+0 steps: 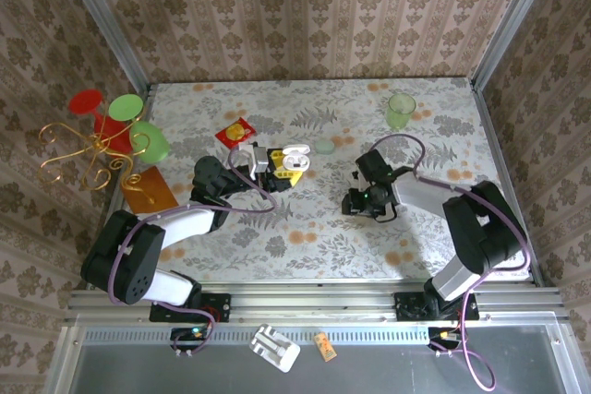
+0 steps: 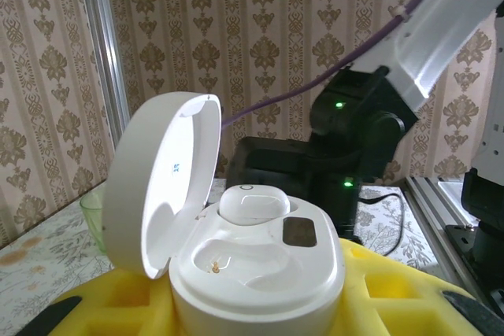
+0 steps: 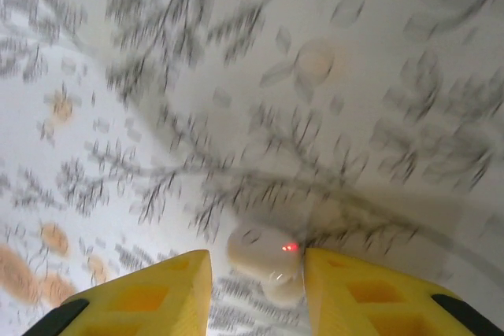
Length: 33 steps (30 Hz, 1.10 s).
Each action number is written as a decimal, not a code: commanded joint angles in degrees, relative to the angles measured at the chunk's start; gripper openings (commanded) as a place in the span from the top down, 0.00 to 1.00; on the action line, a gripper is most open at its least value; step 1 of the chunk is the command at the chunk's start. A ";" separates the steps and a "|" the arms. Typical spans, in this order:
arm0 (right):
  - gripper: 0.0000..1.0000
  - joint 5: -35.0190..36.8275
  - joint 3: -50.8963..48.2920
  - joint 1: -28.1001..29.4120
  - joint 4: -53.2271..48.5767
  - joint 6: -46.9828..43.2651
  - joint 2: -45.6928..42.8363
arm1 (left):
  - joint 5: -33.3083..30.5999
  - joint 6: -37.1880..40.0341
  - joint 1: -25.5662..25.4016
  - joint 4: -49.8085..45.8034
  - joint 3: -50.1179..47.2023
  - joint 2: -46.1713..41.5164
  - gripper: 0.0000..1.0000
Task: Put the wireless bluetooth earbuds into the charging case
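Blur smears the table [image 3: 157,76] in the right wrist view; the right tool [image 3: 256,273] straddles a loose earbud [image 3: 260,251], grip impossible to tell. The left tool [image 2: 260,308] pinches the open case [image 2: 236,273], base cut off, a seated earbud [image 2: 252,202] inside.

Two earbuds [image 2: 252,204] were out there, one charging case [image 2: 260,277], one pale green disc [image 1: 324,147], one red packet [image 1: 235,132], one orange card [image 1: 148,189], one green cup [image 1: 401,110] standing alone far right.
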 commanded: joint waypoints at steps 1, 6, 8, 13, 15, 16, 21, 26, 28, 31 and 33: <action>0.64 -1.75 -1.78 1.97 -1.03 3.29 -4.59 | -0.05 0.59 0.41 2.69 -0.40 -1.17 0.80; 0.59 2.91 -0.83 2.53 -2.25 3.17 -8.01 | -0.11 0.59 0.41 2.69 -0.82 -1.52 0.80; 0.58 4.39 0.37 2.30 -2.71 2.31 -7.17 | -0.10 0.53 0.41 2.71 -0.86 -1.67 0.80; 0.58 4.81 3.31 0.86 -2.77 -0.76 -2.69 | -0.29 0.29 0.38 2.50 -1.43 -2.55 0.80; 0.58 3.64 4.25 0.21 -2.42 -2.82 -1.07 | -0.23 0.43 0.36 2.41 -1.67 -2.73 0.80; 0.58 2.60 4.88 -0.24 -2.41 -4.03 -0.25 | -0.38 0.40 0.32 2.40 -1.73 -2.75 0.80; 0.57 0.78 6.62 -1.35 -3.10 -8.92 3.87 | -0.32 0.44 0.32 2.00 -1.48 -2.31 0.80; 0.60 -2.38 5.62 -1.62 -1.84 -9.71 5.28 | -0.32 0.66 0.32 1.47 -1.30 -2.09 0.80; 0.62 -3.23 4.75 -1.62 -1.13 -9.47 5.28 | -0.30 0.68 0.32 1.45 -1.21 -1.87 0.81; 0.64 -3.82 3.74 -1.59 -0.92 -9.09 5.08 | -0.06 0.59 0.32 1.44 -1.04 -1.43 0.80; 0.66 -4.34 3.16 -1.62 -0.86 -8.77 4.59 | -0.05 0.59 0.32 1.52 -0.87 -1.28 0.81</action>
